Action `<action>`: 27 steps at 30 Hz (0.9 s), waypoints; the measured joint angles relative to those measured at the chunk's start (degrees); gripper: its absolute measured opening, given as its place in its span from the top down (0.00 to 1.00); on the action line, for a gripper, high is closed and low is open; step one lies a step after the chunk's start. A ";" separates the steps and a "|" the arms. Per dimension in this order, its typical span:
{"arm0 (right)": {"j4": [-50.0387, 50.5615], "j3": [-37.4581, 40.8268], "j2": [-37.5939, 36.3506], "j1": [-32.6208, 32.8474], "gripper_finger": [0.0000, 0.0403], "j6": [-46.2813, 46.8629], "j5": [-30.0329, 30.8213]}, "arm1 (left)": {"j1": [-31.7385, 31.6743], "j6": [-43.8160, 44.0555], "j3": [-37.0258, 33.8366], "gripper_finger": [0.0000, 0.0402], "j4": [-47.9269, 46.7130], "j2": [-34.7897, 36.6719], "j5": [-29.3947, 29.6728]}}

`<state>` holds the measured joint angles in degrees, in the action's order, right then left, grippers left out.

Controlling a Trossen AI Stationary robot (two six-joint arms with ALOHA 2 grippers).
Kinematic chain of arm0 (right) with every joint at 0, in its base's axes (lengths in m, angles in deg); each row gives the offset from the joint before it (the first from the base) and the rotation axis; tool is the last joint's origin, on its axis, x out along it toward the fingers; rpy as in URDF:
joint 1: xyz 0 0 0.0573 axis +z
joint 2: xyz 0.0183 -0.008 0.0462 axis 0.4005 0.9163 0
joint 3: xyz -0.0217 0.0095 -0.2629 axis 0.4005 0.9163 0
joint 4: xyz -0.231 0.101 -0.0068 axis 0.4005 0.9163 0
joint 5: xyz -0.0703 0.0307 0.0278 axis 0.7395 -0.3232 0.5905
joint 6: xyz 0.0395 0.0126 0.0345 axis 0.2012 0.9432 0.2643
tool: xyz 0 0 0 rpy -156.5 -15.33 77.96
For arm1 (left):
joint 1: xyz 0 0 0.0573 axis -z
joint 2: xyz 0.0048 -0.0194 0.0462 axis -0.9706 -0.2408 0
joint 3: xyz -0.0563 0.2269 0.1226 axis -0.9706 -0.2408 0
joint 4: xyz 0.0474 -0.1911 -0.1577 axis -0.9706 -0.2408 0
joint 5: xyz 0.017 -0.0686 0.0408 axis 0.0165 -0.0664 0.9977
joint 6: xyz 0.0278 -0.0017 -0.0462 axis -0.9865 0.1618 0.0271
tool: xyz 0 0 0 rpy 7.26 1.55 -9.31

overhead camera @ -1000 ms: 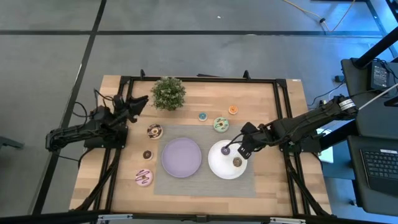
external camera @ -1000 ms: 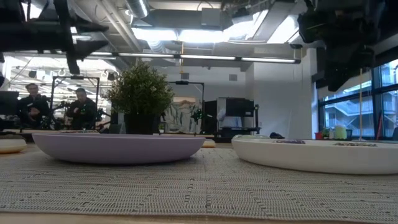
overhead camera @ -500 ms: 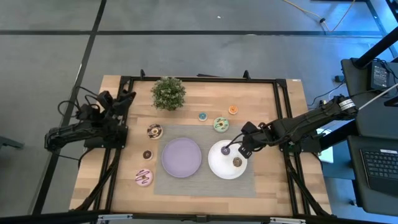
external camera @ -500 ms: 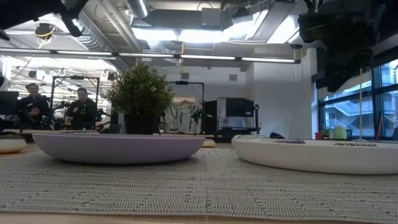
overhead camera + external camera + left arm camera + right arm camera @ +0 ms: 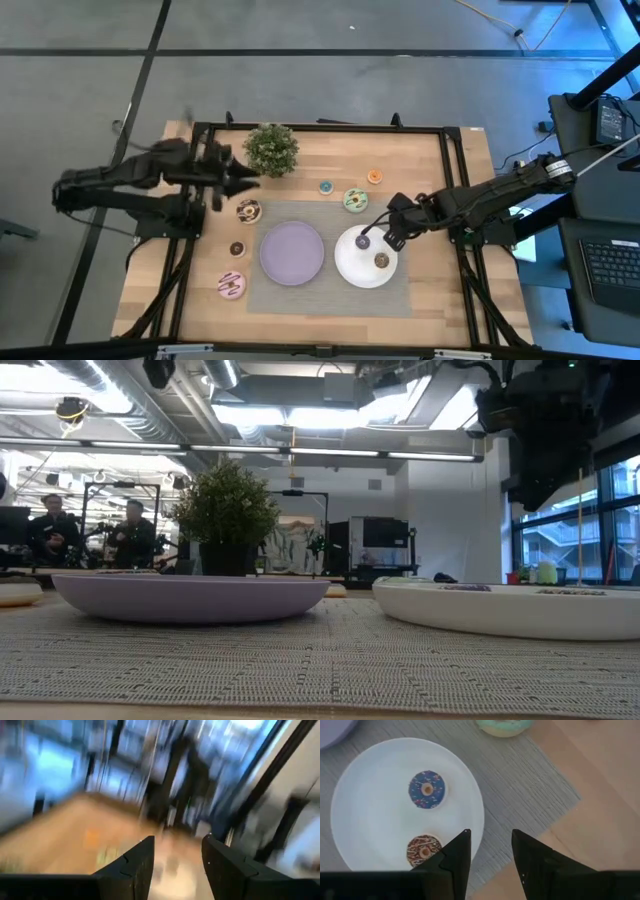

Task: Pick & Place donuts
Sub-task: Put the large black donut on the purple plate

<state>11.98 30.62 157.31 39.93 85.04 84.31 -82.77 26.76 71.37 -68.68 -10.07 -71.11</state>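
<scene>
I am swinging the left gripper [image 5: 238,181] over the tabletop [image 5: 430,170], its jaws standing open and empty, high above the chocolate-and-white donut [image 5: 248,211]. I judge that donut to be my next pick. To do it well I am planning to slow the arm, centre the jaws over the ring so one finger falls on each side, and descend straight before closing, keeping clear of the potted plant [image 5: 271,149] behind the donut.

The right gripper [image 5: 383,237] is hovering above the white plate [image 5: 352,268], jaws parted with nothing between them; the blue-purple donut [image 5: 427,789] and the brown donut [image 5: 423,848] are lying on the plate just ahead of them.

Counting: I am seeing eight donuts. Two are on the white plate. Six are on the tabletop: the chocolate-and-white one, a small dark donut [image 5: 237,248], a pink donut [image 5: 232,286], a green donut [image 5: 355,200], a blue donut [image 5: 326,187] and an orange donut [image 5: 374,177]. Two plates: the white one and an empty lilac plate [image 5: 292,252]. One woven mat [image 5: 330,292], one plant.
</scene>
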 joint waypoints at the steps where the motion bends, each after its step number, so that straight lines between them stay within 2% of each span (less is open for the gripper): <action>1: 0.39 0.00 0.00 -0.04 0.64 0.00 0.00 | 0.94 0.01 2.50 0.61 -6.21 -2.34 0.39; 5: 1.83 0.00 0.00 -0.04 0.64 0.09 0.02 | 4.44 2.50 8.77 0.63 -23.50 -10.43 0.60; 9: 2.01 0.00 0.00 -0.02 0.64 0.06 0.02 | 8.32 4.96 9.72 0.65 -31.85 -16.35 0.68; 13: 2.01 0.00 0.00 -0.02 0.64 -0.01 0.39 | 10.73 9.75 9.71 0.66 -38.87 -22.35 5.43; 18: 1.80 0.00 0.00 -0.02 0.64 -1.36 0.46 | 11.20 19.66 9.71 0.67 -41.42 -29.39 9.58; 22: 1.80 0.00 0.00 -0.02 0.64 -1.49 0.46 | 9.85 28.38 9.71 0.67 -41.38 -34.28 9.32; 27: 1.77 0.00 0.00 -0.04 0.64 -1.49 0.28 | 8.01 31.59 8.77 0.67 -41.35 -40.05 9.84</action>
<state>13.75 30.62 157.31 39.89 83.55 84.60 -74.76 58.34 80.14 -110.03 -50.12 -61.27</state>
